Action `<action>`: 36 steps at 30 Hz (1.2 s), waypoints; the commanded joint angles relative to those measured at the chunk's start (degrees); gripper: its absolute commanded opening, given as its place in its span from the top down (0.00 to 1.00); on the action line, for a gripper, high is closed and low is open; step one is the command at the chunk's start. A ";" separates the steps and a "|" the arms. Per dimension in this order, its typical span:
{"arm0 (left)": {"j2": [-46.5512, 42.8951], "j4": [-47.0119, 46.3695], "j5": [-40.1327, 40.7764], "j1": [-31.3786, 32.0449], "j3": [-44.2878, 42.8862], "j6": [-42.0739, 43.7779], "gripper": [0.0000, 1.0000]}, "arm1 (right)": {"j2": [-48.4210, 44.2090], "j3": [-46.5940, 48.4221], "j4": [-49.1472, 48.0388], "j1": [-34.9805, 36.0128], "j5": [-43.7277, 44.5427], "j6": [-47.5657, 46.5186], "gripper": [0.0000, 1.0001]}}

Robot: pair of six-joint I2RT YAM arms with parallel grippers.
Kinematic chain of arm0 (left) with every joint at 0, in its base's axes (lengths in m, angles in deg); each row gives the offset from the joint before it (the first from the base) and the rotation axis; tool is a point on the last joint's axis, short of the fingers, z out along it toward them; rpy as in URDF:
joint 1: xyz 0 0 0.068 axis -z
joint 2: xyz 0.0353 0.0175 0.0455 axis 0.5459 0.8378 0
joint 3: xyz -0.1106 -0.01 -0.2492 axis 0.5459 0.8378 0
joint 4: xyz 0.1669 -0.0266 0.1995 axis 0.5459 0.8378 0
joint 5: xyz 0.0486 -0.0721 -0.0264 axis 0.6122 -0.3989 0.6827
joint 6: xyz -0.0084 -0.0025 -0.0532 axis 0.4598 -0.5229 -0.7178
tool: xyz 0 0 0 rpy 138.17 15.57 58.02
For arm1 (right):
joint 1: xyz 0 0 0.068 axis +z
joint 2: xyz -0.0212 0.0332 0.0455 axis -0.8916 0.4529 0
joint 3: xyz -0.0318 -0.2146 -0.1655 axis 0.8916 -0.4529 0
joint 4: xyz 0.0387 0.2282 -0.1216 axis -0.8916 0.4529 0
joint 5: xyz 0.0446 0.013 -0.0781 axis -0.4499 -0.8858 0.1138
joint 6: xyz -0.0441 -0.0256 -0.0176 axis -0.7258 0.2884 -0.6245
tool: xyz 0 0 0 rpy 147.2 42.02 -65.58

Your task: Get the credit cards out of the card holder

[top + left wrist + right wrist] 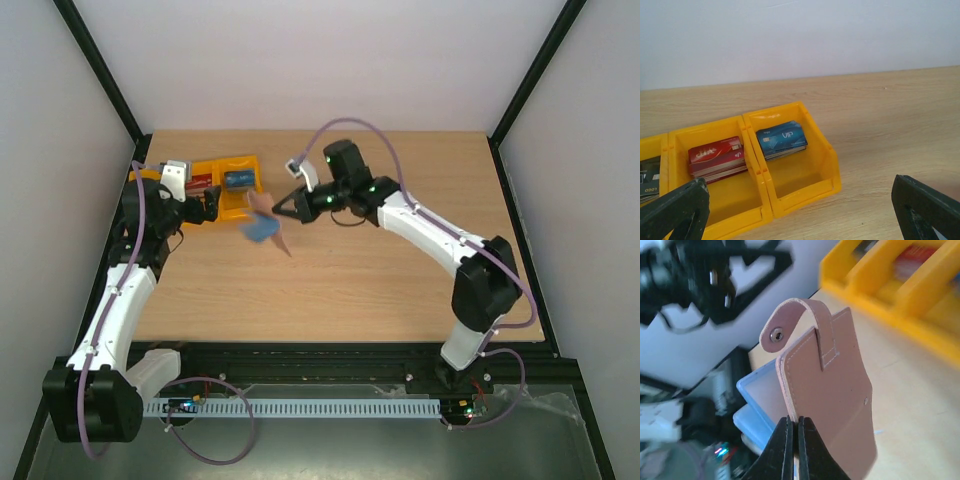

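Observation:
My right gripper (279,208) is shut on the edge of the card holder (259,229) and holds it above the table, just right of the yellow tray. In the right wrist view the fingertips (786,432) pinch the tan-brown cover (837,390). Its tab and snap stick up, and pale blue inner panels (759,396) hang open behind. I cannot tell whether cards are inside. Credit cards lie in the tray as a red stack (717,157), a blue stack (782,139) and a dark stack (647,176). My left gripper (797,202) is open and empty over the tray's near edge.
The yellow three-compartment tray (243,206) stands at the far left of the wooden table; it also shows in the left wrist view (805,192). Black frame posts and white walls enclose the table. The left arm (150,215) stands beside the tray.

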 commanded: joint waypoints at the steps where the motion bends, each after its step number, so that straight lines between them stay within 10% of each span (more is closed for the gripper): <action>1: -0.58 -1.35 -0.85 -0.46 0.18 -0.56 0.00 | 3.69 -13.62 -14.69 -1.71 -23.33 11.36 0.98; 11: -0.95 -1.39 -0.76 -0.46 0.14 -0.22 0.00 | 16.12 -22.32 -11.52 -18.08 -11.17 -5.39 0.95; 18: -1.30 -0.02 0.47 -0.52 -0.62 0.37 0.00 | 11.76 -18.94 -10.37 -26.12 12.56 3.86 0.32; 20: -1.82 0.54 1.12 -0.54 -0.13 0.36 0.00 | 3.22 -23.22 -16.47 -30.78 16.83 10.59 0.00; 27: -3.59 -1.08 12.20 -1.46 4.26 -8.15 0.00 | -21.42 -35.68 -24.88 -36.89 39.57 4.02 0.01; 33: -4.52 -13.39 40.34 -1.92 13.59 -22.54 0.00 | -43.33 -61.57 -48.67 -37.58 58.45 0.08 0.01; 36: -5.02 -22.60 40.86 -2.30 19.40 -12.74 0.00 | -48.24 -73.61 -59.16 -37.58 60.98 -1.04 0.01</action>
